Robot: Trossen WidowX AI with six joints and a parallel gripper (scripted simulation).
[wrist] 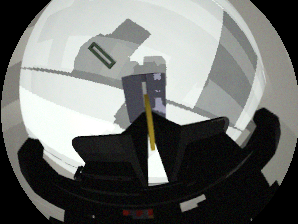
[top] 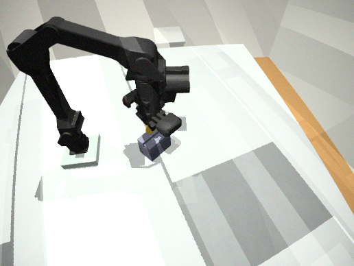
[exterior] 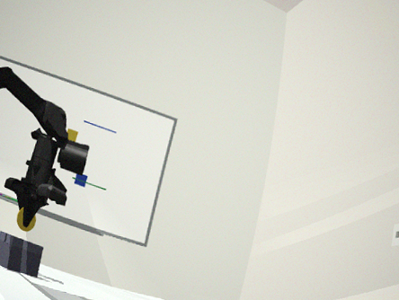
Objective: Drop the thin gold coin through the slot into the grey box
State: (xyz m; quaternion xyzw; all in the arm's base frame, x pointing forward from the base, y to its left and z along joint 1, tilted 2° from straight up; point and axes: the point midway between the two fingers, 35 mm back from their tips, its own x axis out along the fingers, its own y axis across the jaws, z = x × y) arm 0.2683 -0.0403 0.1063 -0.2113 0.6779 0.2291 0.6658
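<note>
My gripper (top: 153, 125) (exterior: 26, 224) (wrist: 147, 115) is shut on the gold coin (top: 149, 129) (exterior: 20, 219) (wrist: 148, 104) and points down. The coin is upright, edge-on in the wrist view. In the exterior view a small gap shows between the coin's lower edge and the grey box (top: 155, 149) (exterior: 18, 255) (wrist: 133, 95). The slot (wrist: 144, 88) shows as a pale strip just beyond the coin's far end in the wrist view, roughly in line with it; the rest of the slot is hidden. The dark-green holder (wrist: 111, 65) is empty, upper left in the wrist view.
The arm's base stands on a pale green block (top: 92, 158) left of the box in the top view. The holder is hidden in the top and exterior views. A whiteboard (exterior: 133, 156) hangs on the wall behind. An orange strip (top: 291, 103) runs beyond the table's right side.
</note>
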